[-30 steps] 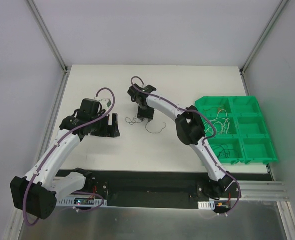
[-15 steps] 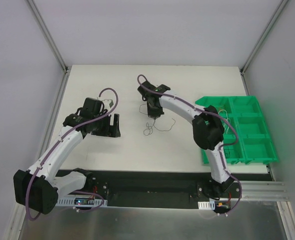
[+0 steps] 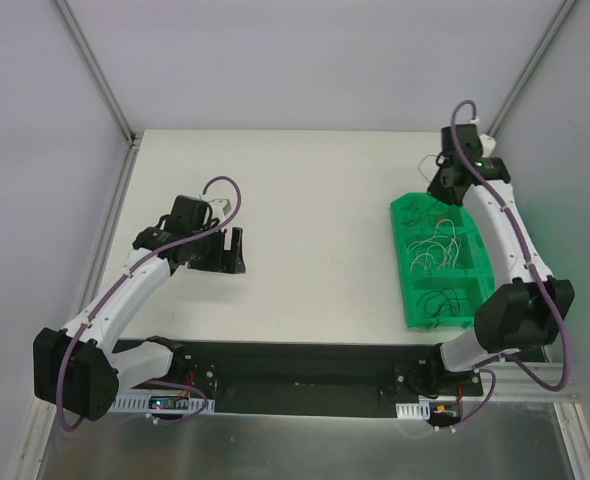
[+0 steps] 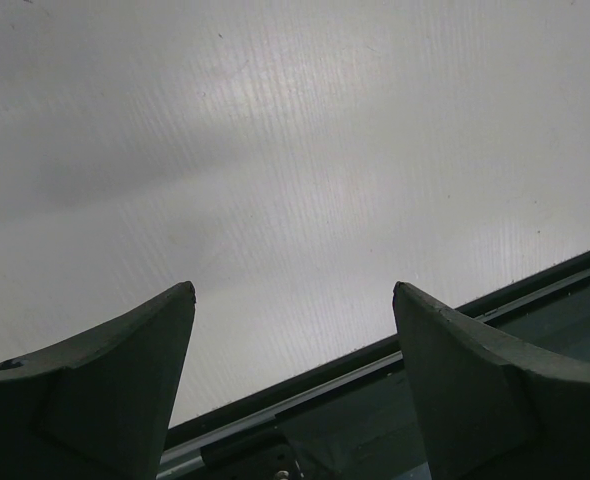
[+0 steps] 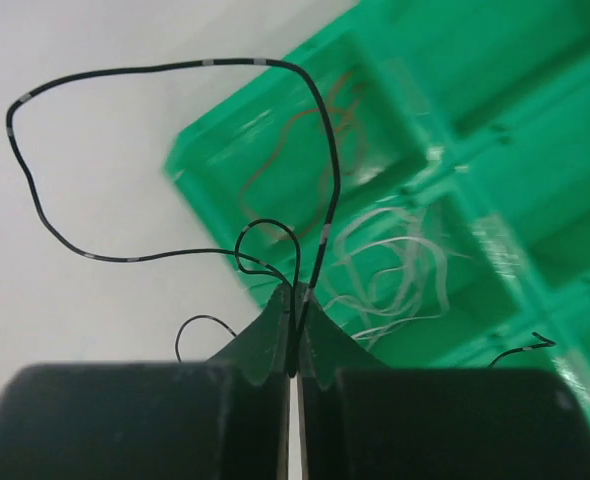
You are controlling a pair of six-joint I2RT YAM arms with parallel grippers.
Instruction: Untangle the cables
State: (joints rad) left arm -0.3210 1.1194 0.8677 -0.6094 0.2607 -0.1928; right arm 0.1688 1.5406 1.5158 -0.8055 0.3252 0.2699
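My right gripper is shut on a thin black cable with grey bands, which loops up and left from the closed tips. In the top view the right gripper hangs over the far edge of the green tray. Below it, the tray's compartments hold red-orange wires, whitish wires and a black wire end. Whitish wires and dark wires also show in the top view. My left gripper is open and empty over bare table, as the left wrist view shows.
The white table is walled at the left, back and right. A black rail runs along its near edge below the left gripper. The tray stands at the right side, with the right arm arching over it.
My right arm has swung from the table's middle to the far right over the tray, carrying the black cable. No loose wires lie at the middle now. The left arm has barely moved.
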